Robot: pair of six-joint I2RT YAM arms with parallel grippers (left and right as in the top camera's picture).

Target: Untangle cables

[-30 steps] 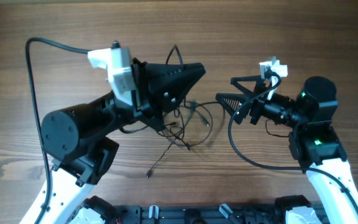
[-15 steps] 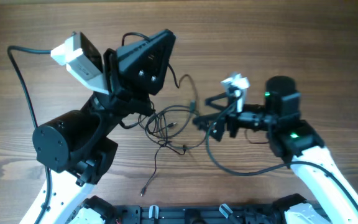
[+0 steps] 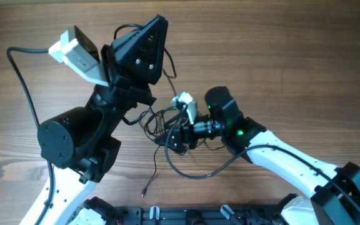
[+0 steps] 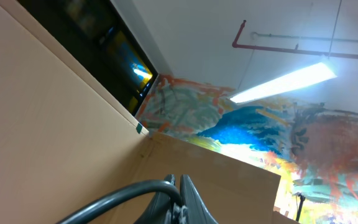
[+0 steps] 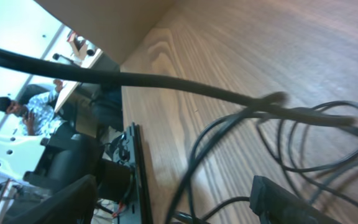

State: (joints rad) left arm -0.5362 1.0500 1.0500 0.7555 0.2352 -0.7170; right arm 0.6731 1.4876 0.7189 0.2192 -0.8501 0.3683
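Left claw shut, hold unclear; right claw agape astride cables, partly cropped.

cables: tangle partly under right gripper | left jaws: cropped

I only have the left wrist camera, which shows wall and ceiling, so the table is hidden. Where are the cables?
Observer: The cables sit loosely tangled on the table, between the two arms.
Operator: Is the right gripper near them?
Observer: Yes, the right gripper is at the tangle's right side, jaws apart with loops between them.
Operator: And my left gripper?
Observer: The left gripper points up; thin strands run from it down to the tangle.
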